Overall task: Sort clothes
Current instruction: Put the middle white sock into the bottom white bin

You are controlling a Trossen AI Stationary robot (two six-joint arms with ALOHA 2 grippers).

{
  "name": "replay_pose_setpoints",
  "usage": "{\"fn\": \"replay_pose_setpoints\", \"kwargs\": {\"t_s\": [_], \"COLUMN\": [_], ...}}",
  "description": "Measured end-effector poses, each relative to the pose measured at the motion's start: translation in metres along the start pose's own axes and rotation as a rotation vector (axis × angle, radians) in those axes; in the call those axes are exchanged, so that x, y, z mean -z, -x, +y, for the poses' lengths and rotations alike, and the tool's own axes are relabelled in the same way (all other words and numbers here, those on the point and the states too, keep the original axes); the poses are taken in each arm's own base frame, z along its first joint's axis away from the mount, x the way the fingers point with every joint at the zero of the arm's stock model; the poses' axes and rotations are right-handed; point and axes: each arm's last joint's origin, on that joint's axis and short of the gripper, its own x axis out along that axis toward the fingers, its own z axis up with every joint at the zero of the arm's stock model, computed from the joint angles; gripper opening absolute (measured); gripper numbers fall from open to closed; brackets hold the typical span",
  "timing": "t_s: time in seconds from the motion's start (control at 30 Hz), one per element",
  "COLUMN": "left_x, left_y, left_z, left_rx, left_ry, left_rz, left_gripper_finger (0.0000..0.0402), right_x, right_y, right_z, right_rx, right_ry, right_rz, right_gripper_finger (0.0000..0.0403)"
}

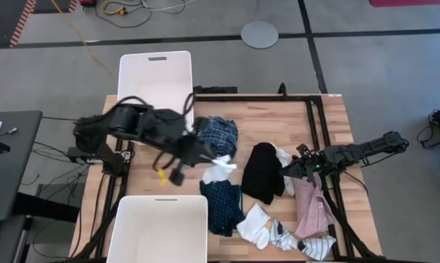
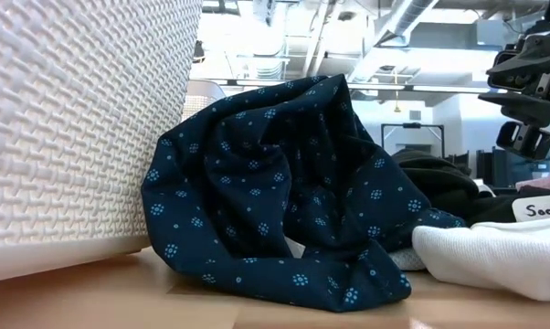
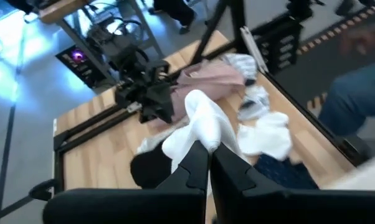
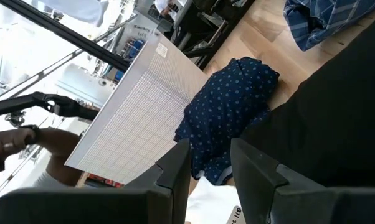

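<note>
Seen from above, a wooden table (image 1: 278,117) held a scatter of small garments between two white bins: one bin (image 1: 156,77) at the far edge and another bin (image 1: 158,230) at the near edge.

The left gripper (image 1: 205,155) hovered over the middle of the table, its fingers pinched together on a white sock (image 1: 218,171) that hung from the tips. In the left wrist view that white sock (image 3: 203,124) dangled just ahead of the closed fingers (image 3: 194,171).

A blue plaid shirt (image 1: 218,134) lay bunched just beyond the left gripper. A navy dotted piece (image 1: 222,204) sat beside the near bin, and a black piece (image 1: 262,172) lay at the centre. A pink shirt (image 1: 311,206) was spread toward the right side, with white and striped socks (image 1: 278,232) along the near edge.

The right gripper (image 1: 293,169) hovered at the black piece's right edge, its fingers (image 4: 175,165) a little apart and holding nothing that I could see.
</note>
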Motion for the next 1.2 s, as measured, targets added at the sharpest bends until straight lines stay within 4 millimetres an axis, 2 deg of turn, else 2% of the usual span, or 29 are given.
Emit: {"fn": "replay_pose_setpoints", "kwargs": {"t_s": [0.23, 0.57, 0.83, 1.2], "left_x": [-0.001, 0.001, 0.004, 0.003], "left_y": [0.040, 0.076, 0.082, 0.072], "left_z": [-0.025, -0.057, -0.082, -0.121], "left_rx": [0.078, 0.188, 0.258, 0.301], "left_ry": [-0.024, 0.015, 0.097, 0.141], "left_rz": [-0.024, -0.022, 0.065, 0.124], "left_gripper_finger": [0.0000, 0.0000, 0.0000, 0.0000], "right_x": [0.000, 0.000, 0.000, -0.001], "right_y": [0.000, 0.000, 0.000, 0.000], "right_z": [0.000, 0.000, 0.000, 0.000], "right_rx": [0.000, 0.000, 0.000, -0.006], "right_ry": [0.000, 0.000, 0.000, -0.034], "right_rz": [0.000, 0.000, 0.000, -0.012], "right_gripper_finger": [0.0132, 0.0132, 0.0132, 0.0132]}}
